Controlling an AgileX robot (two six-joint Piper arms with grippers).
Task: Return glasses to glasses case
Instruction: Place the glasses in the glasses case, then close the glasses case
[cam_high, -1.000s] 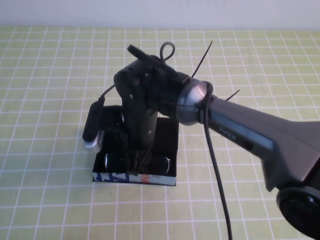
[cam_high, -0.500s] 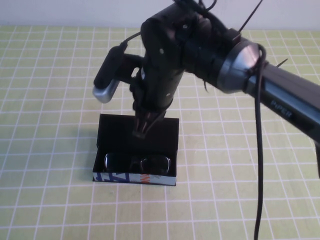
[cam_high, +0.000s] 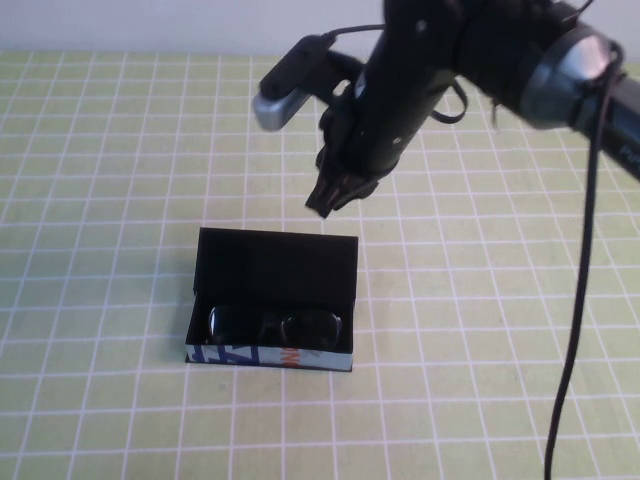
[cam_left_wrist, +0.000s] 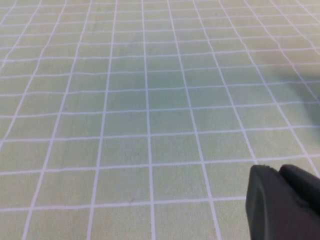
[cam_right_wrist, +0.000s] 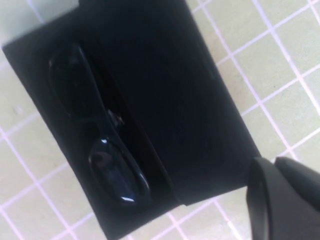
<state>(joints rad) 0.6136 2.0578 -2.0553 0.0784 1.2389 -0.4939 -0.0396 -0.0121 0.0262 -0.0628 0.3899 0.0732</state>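
High view: the right gripper (cam_high: 328, 200) hung in the air above and beyond the far edge of the glasses case (cam_high: 272, 300), its fingers drawn together to a narrow tip and carrying nothing. A second before, this same gripper was down inside the case, over the lenses; half a second before it was partway up; now it stood well clear, so the arm had been lifting away. The glasses (cam_high: 275, 326) lay below and on the near side of the gripper, inside the case's tray, against the printed blue-and-white front wall, with the lid standing open behind them. Judgement: placement looked done; what remained, if anything, was closing the lid, and the retreat had not disturbed case or glasses between frames. The left gripper was not visible in this view. Left wrist view: the left gripper (cam_left_wrist: 285, 202) showed as dark fingertips pressed together over bare green gridded tablecloth (cam_left_wrist: 150, 100), holding nothing, no task item near it; probably parked. Right wrist view: looking down past the closed fingertips of the right gripper (cam_right_wrist: 280, 195), the case sat beneath and apart from them, no contact. The glasses rested lengthwise in the tray on the side farther from the fingertips, lenses catching small highlights, the flat lid lying between them and the gripper.
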